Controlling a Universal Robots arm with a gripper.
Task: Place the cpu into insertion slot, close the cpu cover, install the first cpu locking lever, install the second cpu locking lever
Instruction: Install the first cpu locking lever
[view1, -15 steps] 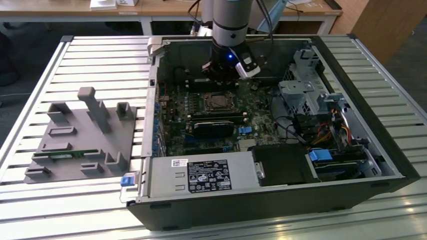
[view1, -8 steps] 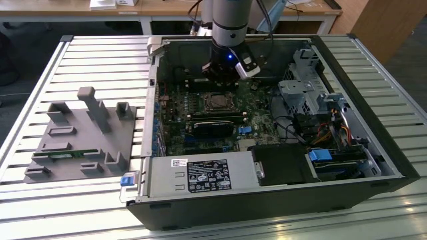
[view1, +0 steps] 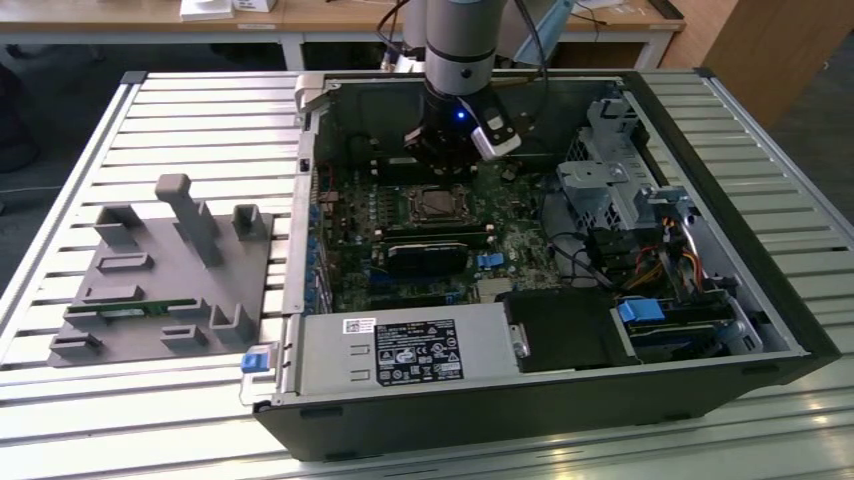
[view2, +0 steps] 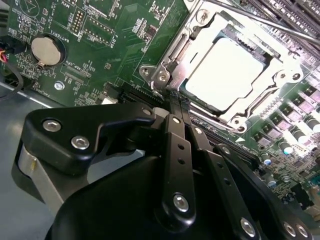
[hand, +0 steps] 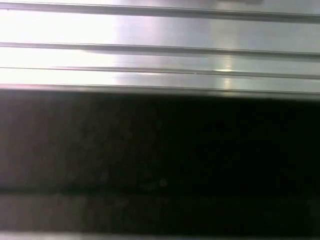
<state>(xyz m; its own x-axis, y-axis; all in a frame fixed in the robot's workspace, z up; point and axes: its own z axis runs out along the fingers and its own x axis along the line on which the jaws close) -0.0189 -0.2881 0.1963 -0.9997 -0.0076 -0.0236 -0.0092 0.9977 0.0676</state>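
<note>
We find the cpu (view2: 226, 73) already seated in the insertion slot (view2: 260, 50), its pale metal top showing through the window of the cpu cover (view2: 212, 27), which lies flat over it, so we judge the first two steps done. One thin locking lever (view2: 260, 21) runs along the far edge of the socket; whether either lever is fully hooked down we cannot tell, so we take that part as left or in hand.

In the second wrist view the end effector (view2: 179, 100) has its two slim black fingers (view2: 175, 135) pressed together, clenched on nothing we can see, with the tips just beside the socket's near edge.

In the exterior view the arm stands inside the open computer case (view1: 747, 300) on the slatted bench (view1: 200, 120), just beyond the socket (view1: 437, 204).
</note>
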